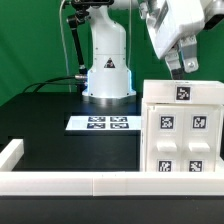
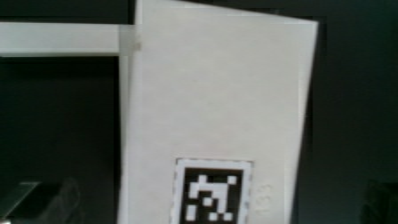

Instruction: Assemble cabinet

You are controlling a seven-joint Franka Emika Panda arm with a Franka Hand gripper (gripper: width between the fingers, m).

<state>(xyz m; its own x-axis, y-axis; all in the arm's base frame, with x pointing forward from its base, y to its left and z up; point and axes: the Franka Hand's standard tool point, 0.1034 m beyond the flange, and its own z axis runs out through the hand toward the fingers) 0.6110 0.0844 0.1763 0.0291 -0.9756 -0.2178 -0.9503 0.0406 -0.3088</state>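
Nearest the exterior camera, a low white border rail [image 1: 70, 182] ran along the bottom of the frame, with a short upturned end at lower left. Behind it, filling the right side from mid-height down, stood the cabinet [image 1: 182, 135], a large white square-sided box bearing several black-and-white tags on its front and one on its top face. It rested on the black tabletop [image 1: 60, 125], against the rail. The arm's white base [image 1: 107, 62] rose at upper centre before a green backdrop. In front of the base, at the middle of the frame, lay the flat marker board [image 1: 101, 123].

The gripper [image 1: 183, 66] hung at upper right, just above the cabinet's top rear edge and apart from it. The jaws appeared to hold nothing; they stood fully open. The wrist view showed a tall white panel with one tag low in the frame, and a white rail crossing at upper left.

Judging from this, the step was an approach to the cabinet's top. Doing it well would call for a slow, square descent, jaws centred over a wall edge, so the box did not tip or slide.
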